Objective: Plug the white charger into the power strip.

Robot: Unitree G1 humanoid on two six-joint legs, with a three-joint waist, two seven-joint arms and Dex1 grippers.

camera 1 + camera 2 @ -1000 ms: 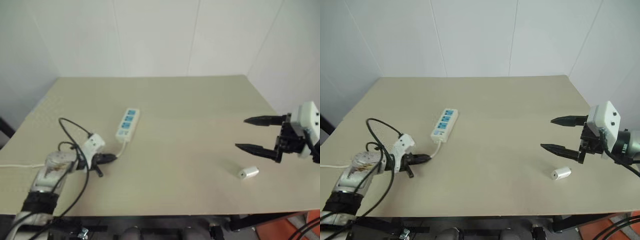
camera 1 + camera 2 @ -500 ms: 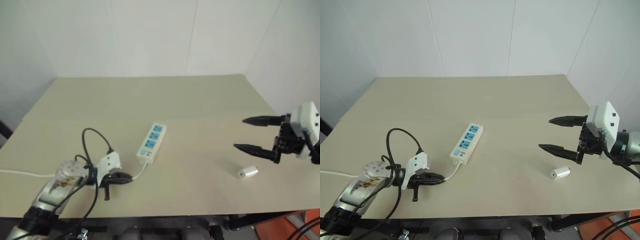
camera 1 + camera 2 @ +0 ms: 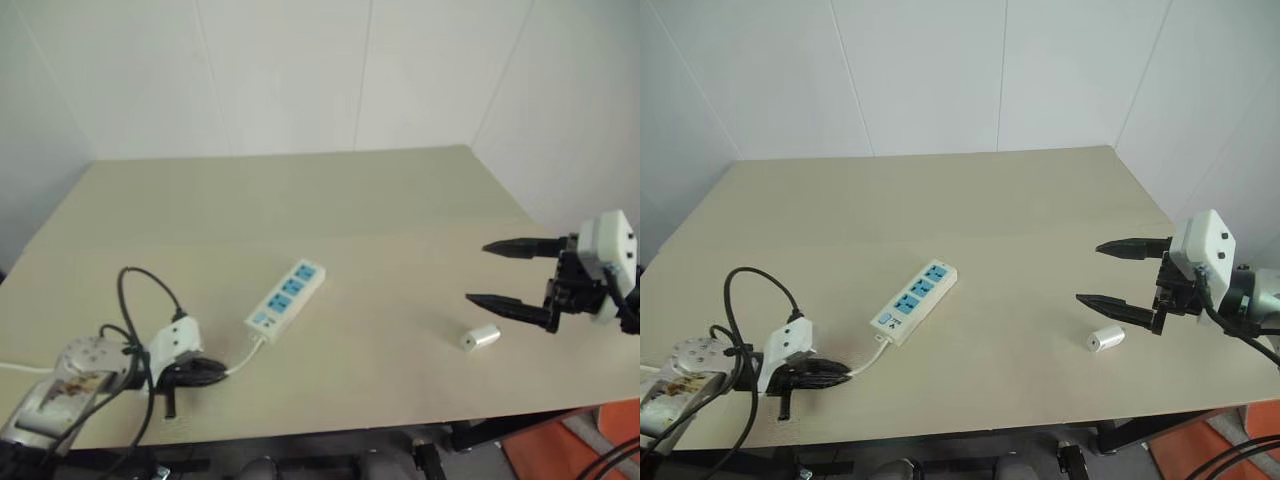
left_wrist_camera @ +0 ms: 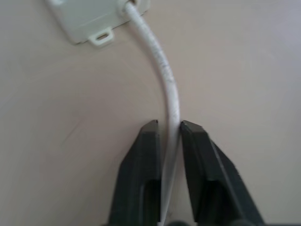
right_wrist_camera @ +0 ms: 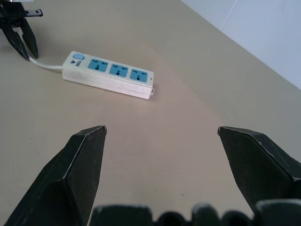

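Spanning both head views, one beige desk (image 3: 400, 200) carries everything. One power strip (image 3: 914, 302) with three blue socket faces lies slantwise left of the middle, its thin white cord (image 4: 165, 84) trailing from the switch end toward the near-left corner. Two pincers show. The left pincer (image 4: 168, 126) sits low on the desk with the cord running between its two black fingers, which stand slightly apart beside it. The right pincer (image 3: 1120, 272) hovers spread wide over the right side. One white charger (image 3: 1105, 338) lies on its side just below it, well apart from the strip.
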